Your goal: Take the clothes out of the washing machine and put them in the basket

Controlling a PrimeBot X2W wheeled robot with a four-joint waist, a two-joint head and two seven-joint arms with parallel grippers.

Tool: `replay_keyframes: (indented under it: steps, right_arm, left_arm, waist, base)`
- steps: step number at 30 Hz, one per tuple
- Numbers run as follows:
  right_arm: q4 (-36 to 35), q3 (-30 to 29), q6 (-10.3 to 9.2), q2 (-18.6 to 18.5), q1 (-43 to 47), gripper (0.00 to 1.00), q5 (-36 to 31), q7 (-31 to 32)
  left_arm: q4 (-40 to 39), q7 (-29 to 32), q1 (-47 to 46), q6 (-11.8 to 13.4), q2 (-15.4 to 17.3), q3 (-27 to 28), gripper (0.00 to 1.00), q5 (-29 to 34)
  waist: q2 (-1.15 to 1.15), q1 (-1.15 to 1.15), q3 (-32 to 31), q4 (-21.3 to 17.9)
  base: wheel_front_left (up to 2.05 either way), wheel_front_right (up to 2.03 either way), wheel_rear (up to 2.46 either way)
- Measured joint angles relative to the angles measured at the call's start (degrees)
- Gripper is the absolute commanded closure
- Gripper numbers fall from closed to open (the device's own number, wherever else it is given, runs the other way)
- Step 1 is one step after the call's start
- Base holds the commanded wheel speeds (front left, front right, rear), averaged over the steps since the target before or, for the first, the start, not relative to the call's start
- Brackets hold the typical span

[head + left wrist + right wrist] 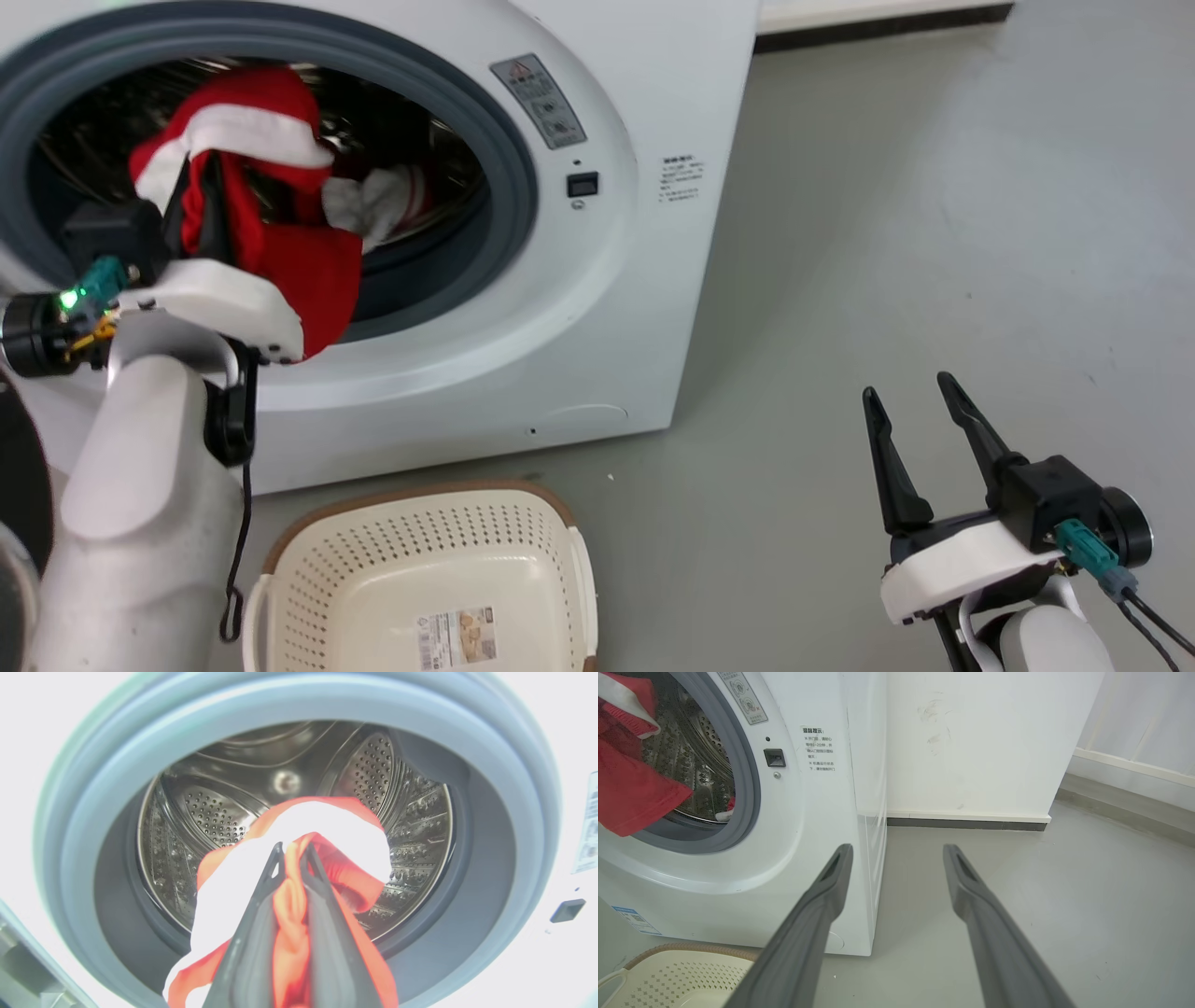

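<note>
1. The red garment with a white band (pixel 308 271) hung in the mouth of the washing machine (pixel 597 308). Its upper fold was bunched at the porthole and its lower flap draped outward over the grey rim (pixel 509 159). It was judged light, soft and limp. The fleecy surface seemed unlikely to slip and the cloth was not fragile, but it could sag, swing and catch on the rim.
2. The left gripper (pixel 292 848) had its jaws closed narrowly on a twisted gather of the red cloth beside the white band. A thick gather was judged a sounder hold than a single edge.
3. A second white-and-red piece (pixel 378 201) lay deeper in the steel drum (pixel 210 812). It was judged equally soft and best taken by a raised fold.
4. The basket (pixel 411 499) stood on the floor (pixel 934 187) just before the machine's front, below the porthole, with its bottom label showing.
5. The right gripper (pixel 907 385) hung over the floor, well apart from the machine. Its jaws were wide and held nothing.
</note>
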Motion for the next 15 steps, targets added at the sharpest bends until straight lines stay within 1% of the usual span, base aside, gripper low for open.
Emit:
replay_keyframes:
  steps: [5,10,15]
  right_arm:
    - [-1.4,-0.8,0.00,0.0,2.1,0.00,-0.5,1.2]
    - [-2.7,-1.1,0.00,0.0,3.7,0.00,-0.5,2.2]
    - [-3.8,-1.1,0.00,0.0,4.9,0.00,-0.5,2.8]
  left_arm:
    - [-8.4,0.0,8.0,0.1,-0.9,1.1,1.00,0.9]
    - [-16.0,-0.1,17.9,0.2,-2.0,2.1,1.00,1.0]
    - [-19.2,-0.1,27.5,1.1,-3.6,2.8,1.00,-0.1]
  waist:
    - [0.00,0.00,-3.3,2.1]
    - [0.00,0.00,-5.7,3.9]
    - [0.00,0.00,-7.0,5.2]
  base:
    - [0.00,0.00,0.00]
    - [0.00,0.00,0.00]
    - [0.00,0.00,0.00]
